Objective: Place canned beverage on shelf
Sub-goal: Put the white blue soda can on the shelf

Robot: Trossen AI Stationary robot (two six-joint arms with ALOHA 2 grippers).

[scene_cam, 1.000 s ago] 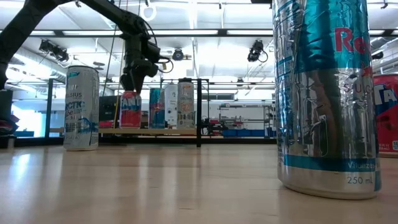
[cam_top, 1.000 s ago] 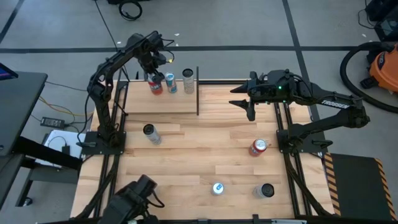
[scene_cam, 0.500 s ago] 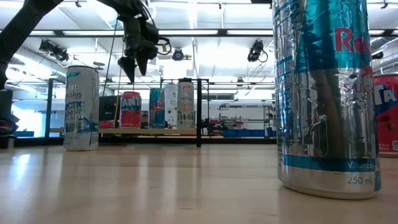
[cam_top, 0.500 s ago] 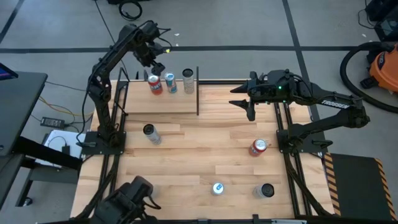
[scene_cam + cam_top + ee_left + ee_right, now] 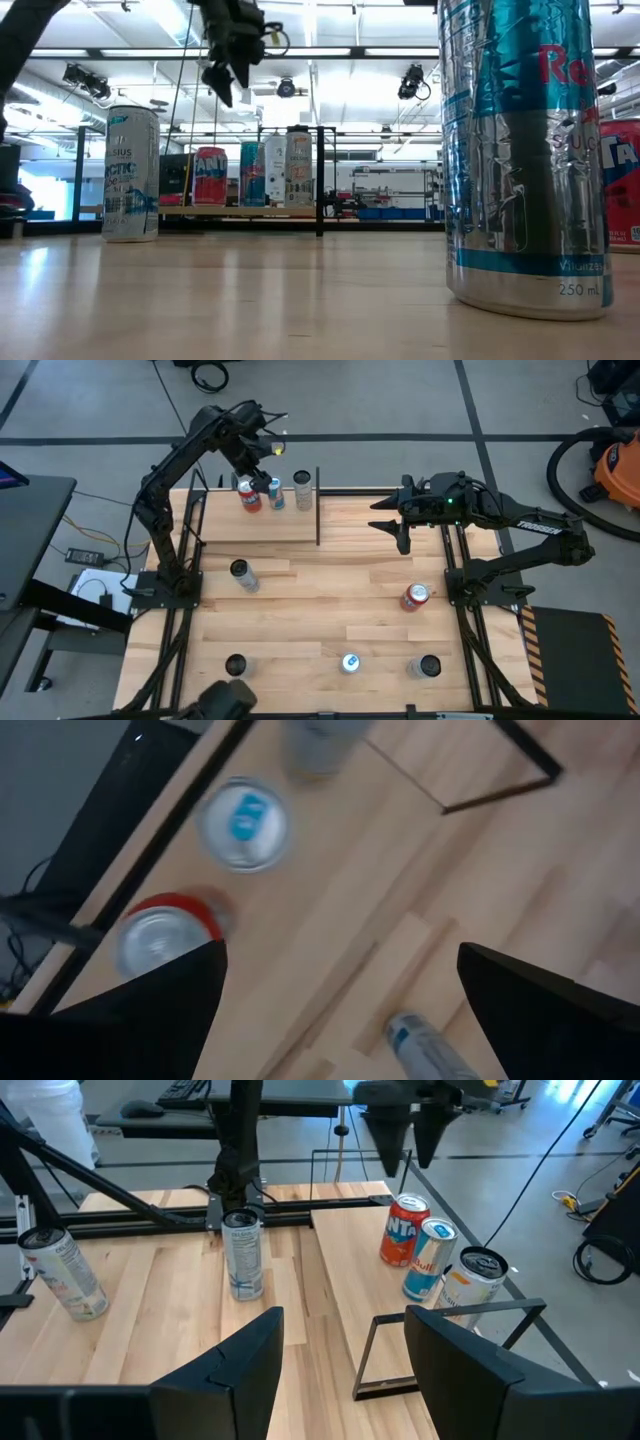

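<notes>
While my left gripper (image 5: 262, 444) hangs released above the shelf (image 5: 225, 525), the red can (image 5: 248, 496) stands upright on that panel, just beside a blue can (image 5: 274, 493) and a pale can (image 5: 302, 490). My right gripper (image 5: 392, 526) waits, about half open, over the table (image 5: 330, 600).

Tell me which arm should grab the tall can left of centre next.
Left. Its open left gripper hangs above the shelf, on the tall can's side; the right gripper is across the table.
</notes>
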